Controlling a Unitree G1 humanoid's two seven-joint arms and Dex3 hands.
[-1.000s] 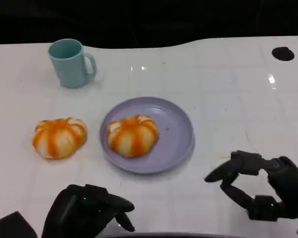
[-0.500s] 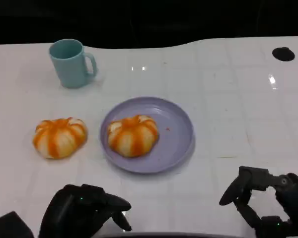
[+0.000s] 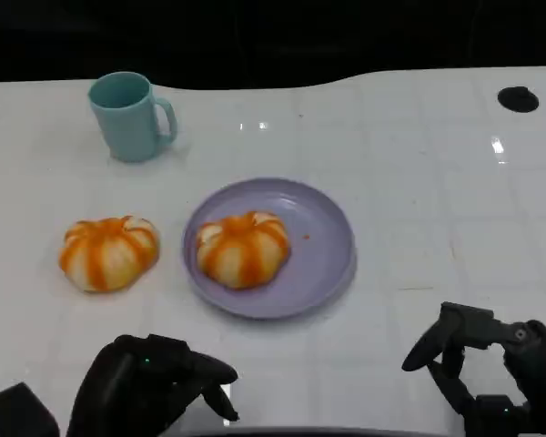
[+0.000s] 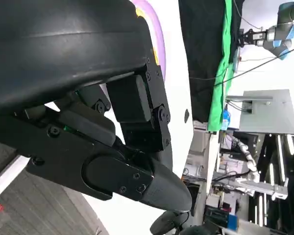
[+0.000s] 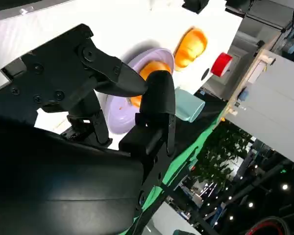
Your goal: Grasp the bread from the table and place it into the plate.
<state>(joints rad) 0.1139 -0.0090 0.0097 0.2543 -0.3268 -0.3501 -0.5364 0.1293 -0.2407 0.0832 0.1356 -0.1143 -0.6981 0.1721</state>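
Bread (image 3: pixel 108 252) sits on the white surface (image 3: pixel 419 182) just to the left of the purple plate (image 3: pixel 323 241), close to its rim but apart from it, and a second bun (image 3: pixel 243 248) already lies inside the plate. Both hands wait at the near edge. The left hand (image 3: pixel 155 387) is low and its fingers are curled in with nothing held; the bread on the surface lies almost straight ahead of it, a little to its left. The right hand (image 3: pixel 491 369) holds nothing either, its fingers nearly closed, and it stands well off to the other side, with the whole plate between it and the loose bread. So the left hand is plainly the nearer one, to my eye. The bun is round, with no long axis to line up on, so I'd judge any approach from above would do. A teal mug (image 3: pixel 127 115) stands farther back, well clear of that path.
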